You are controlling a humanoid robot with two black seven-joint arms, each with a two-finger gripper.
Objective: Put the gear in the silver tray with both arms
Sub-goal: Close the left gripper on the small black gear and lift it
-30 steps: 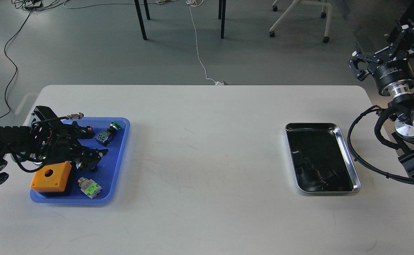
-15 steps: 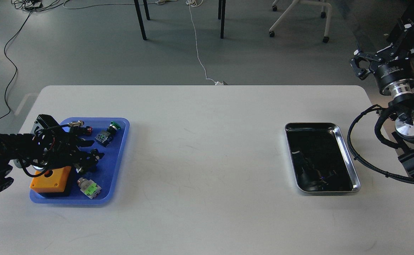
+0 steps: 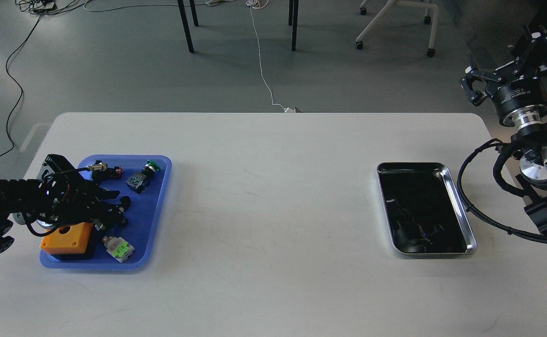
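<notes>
The silver tray (image 3: 461,213) lies at the right of the white table, its dark mirror-like bottom bare. My left gripper (image 3: 120,208) reaches low into the blue plastic tray (image 3: 158,196) at the left. Its dark fingers (image 3: 124,201) stand a little apart above the tray floor, beside the orange box (image 3: 66,237). I cannot make out a gear; the gripper hides part of the blue tray. My right gripper (image 3: 505,61) is open and empty, raised beyond the table's far right corner, well clear of the silver tray.
The blue tray also holds a green-topped push button (image 3: 151,164), a dark blue part (image 3: 137,180), a black push button with a red end (image 3: 101,167) and a green-and-white switch (image 3: 118,248). My right arm's cables (image 3: 477,210) hang beside the silver tray's right rim.
My left gripper has drawn back to the left and lower inside the blue tray, with its fingers closer together. The right gripper has shifted only slightly.
</notes>
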